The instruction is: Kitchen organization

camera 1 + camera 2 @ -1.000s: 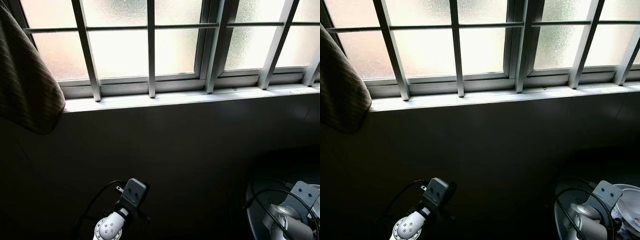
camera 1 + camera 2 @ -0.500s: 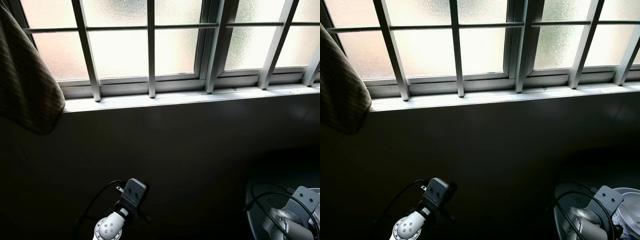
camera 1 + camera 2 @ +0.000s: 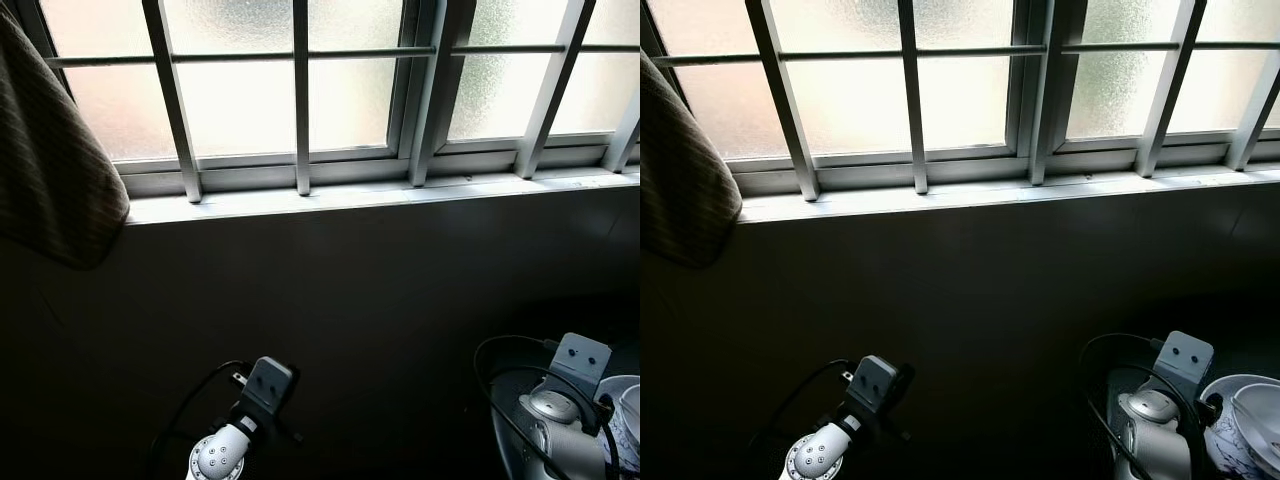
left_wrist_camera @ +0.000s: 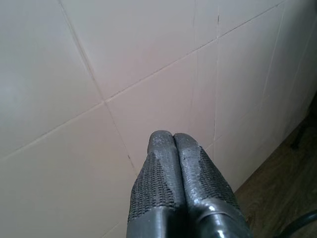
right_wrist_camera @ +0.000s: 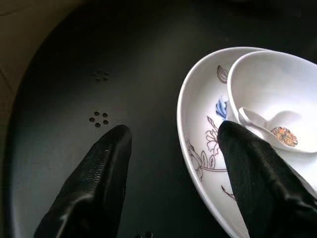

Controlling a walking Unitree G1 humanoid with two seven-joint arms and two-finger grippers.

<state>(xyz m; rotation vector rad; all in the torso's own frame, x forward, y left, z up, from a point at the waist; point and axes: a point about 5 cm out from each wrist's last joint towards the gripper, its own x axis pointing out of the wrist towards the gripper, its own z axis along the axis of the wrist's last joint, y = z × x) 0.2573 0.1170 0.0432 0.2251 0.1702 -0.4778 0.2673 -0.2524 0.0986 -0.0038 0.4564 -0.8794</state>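
Observation:
My right gripper is open above a dark round basin with small drain holes. One finger hangs over the bare basin floor. The other finger is over the rim of a white plate with a flower pattern. A white bowl sits on that plate with a white spoon inside it. In the right eye view the right arm is low at the right, beside the white dishes. My left gripper is shut on nothing and points at a pale tiled wall.
A barred frosted window with a white sill runs across the top, above a dark wall. A brown cloth hangs at the upper left. The left arm is low at the left, with a black cable looping beside it.
My right arm has shifted left and slightly up, and the white dishes beside it show more. The left arm has stayed still.

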